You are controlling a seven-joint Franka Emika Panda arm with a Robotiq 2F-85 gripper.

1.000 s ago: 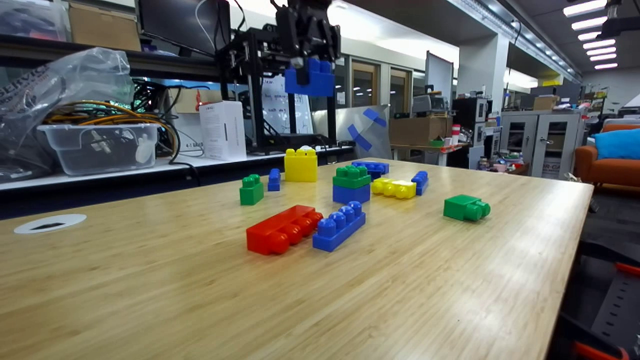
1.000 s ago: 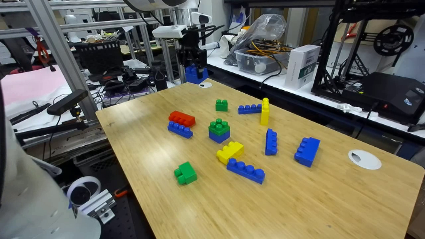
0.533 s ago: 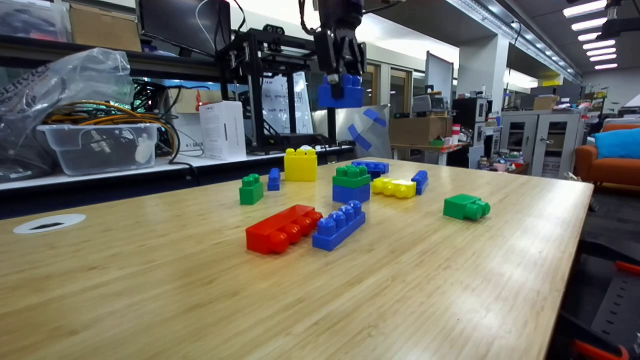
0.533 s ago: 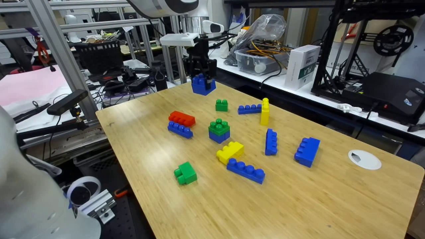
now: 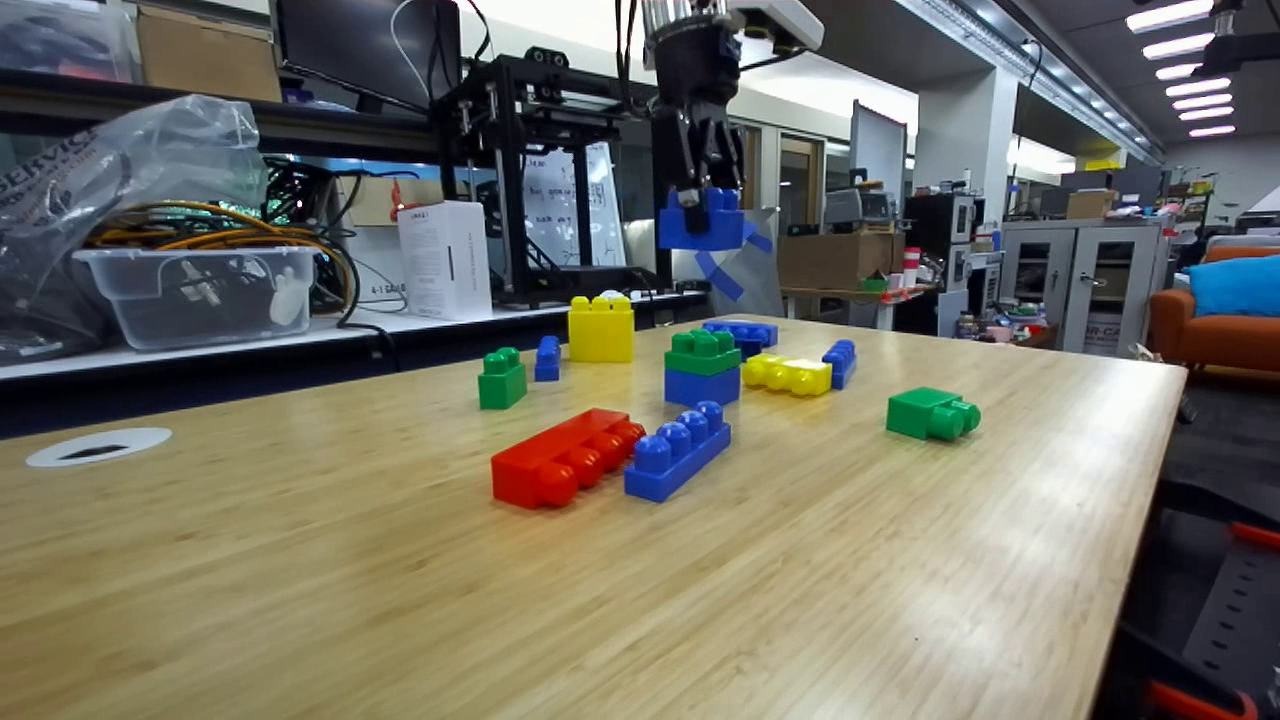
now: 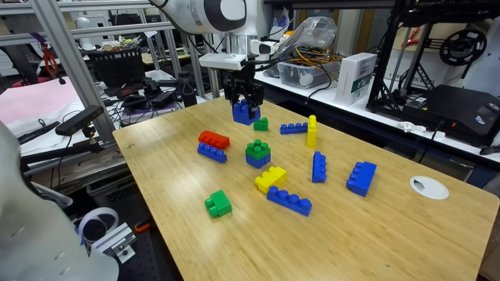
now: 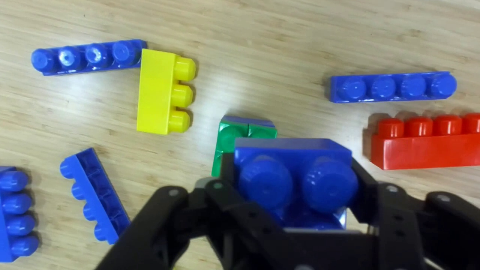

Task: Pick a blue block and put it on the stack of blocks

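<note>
Wrist view: stack of blocks (image 7: 229,140) partly hidden by blue block (image 7: 296,176) — red brick (image 7: 427,152) cut by right edge. In exterior view, green brick (image 6: 262,125) partly behind same block.

Premises read as a lab: silver metal-rail framing (image 6: 70,65), a white robot arm (image 6: 181,15), a black box-framed machine (image 5: 512,210), a round black spool (image 6: 463,47) and a clear plastic bin (image 5: 235,310) holding orange and black cables (image 5: 200,237).

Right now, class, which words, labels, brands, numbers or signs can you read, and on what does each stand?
"SERVICE": clear plastic bag
"PLA": white box
"4-1 GA" (partial): carton behind the white box
"OR-CA" (partial): cardboard box inside the cabinet
Too small or blurred: handwriting on the whiteboard, the white box's other print.
</note>
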